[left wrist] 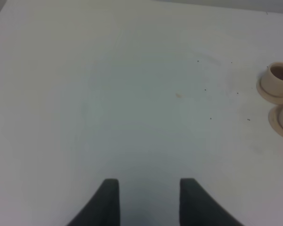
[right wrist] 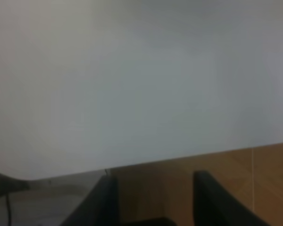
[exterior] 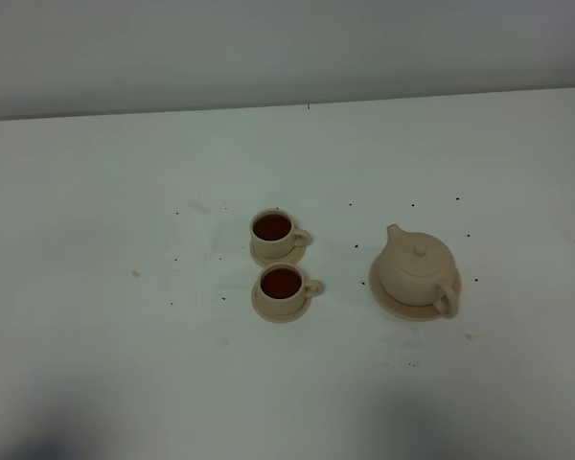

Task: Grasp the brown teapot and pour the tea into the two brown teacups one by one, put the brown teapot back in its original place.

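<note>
Sitting on its flat tan plate, the brown teapot shows only in the overhead view, right of the two teacups, both full of dark tea. Left wrist cam catches just the cups at its edge, left gripper fingers spread, empty. Right gripper is spread too, holding nothing, looking past the white table's edge at the wooden floor.

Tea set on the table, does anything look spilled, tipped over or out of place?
Nothing stands out. Both teacups sit upright on saucers holding dark tea, and the teapot stands upright on its plate, lid on. Only tiny dark specks dot the table.
</note>
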